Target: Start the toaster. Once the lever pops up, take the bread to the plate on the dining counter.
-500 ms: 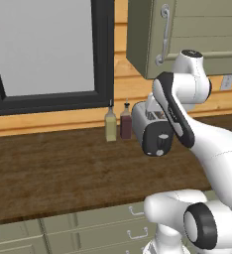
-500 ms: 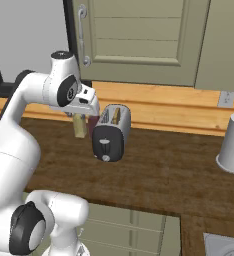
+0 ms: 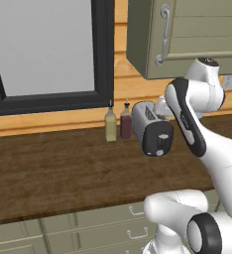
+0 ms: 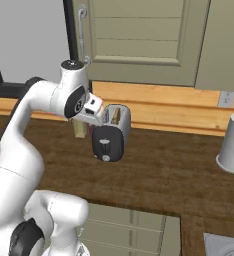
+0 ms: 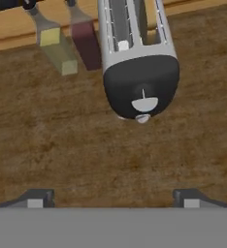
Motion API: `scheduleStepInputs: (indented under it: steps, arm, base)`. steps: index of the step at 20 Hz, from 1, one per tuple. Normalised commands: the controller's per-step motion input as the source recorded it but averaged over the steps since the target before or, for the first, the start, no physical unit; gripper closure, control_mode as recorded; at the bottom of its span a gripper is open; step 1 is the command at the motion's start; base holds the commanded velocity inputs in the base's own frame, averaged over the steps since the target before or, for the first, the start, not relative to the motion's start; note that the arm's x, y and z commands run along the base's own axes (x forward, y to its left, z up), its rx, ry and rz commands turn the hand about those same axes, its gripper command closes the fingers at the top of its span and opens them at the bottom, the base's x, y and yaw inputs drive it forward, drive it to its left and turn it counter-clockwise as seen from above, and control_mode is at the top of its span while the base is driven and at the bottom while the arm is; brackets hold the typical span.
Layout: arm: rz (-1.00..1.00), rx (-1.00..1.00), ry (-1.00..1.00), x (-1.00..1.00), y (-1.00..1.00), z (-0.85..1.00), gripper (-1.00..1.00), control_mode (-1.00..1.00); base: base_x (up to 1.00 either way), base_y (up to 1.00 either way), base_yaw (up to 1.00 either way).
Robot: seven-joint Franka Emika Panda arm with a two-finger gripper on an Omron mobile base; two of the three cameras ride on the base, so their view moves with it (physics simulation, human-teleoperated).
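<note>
Pincer (image 5: pixel 113 198) spread wide and carrying nothing, you're hanging above the dark wood desk (image 5: pixel 86 145) with the toaster (image 5: pixel 137 58) dead ahead at twelve o'clock in your hand view. Its rounded black end face looks straight at you, and the small pale lever knob (image 5: pixel 143 117) sits low on that face, just above the bottom edge. Both fingertips (image 5: pixel 35 199) are well apart from it, one at seven o'clock, one at five.

From the left base view the toaster (image 3: pixel 150 128) stands on the desk against the wall, with two slim bottles (image 3: pixel 118 124) just beside it at its nine o'clock. In the right base view your hand is tucked close beside the toaster (image 4: pixel 110 134). Something pale shows in one slot; I'd guess that's the bread (image 5: pixel 123 46), but it's too small to be sure.

Watch out now: that knob is tiny, and with the jaws this wide you could straddle it and push nothing. Come in off-centre and you'll shove the toaster back into the bottles instead of pressing the lever.
</note>
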Motion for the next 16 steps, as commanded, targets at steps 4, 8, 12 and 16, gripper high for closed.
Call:
scheduleStepInputs:
  steps: [4, 8, 12, 16]
  arm:
    - [-0.25, 0.19, -0.23, -0.13, -0.60, -0.71, -1.00, -1.00]
    - [-0.32, 0.14, -0.16, 0.00, -0.58, -0.65, -1.00, -1.00]
    - [-0.31, 0.10, -0.04, 0.23, -0.15, -0.48, -1.00, -1.00]
    - [-0.11, 0.00, 0.00, 0.47, 0.00, -0.27, -1.00, -1.00]
  base:
    - [0.00, 0.00, 0.00]
    - [0.00, 0.00, 0.00]
    - [0.00, 0.00, 0.00]
    - [0.00, 0.00, 0.00]
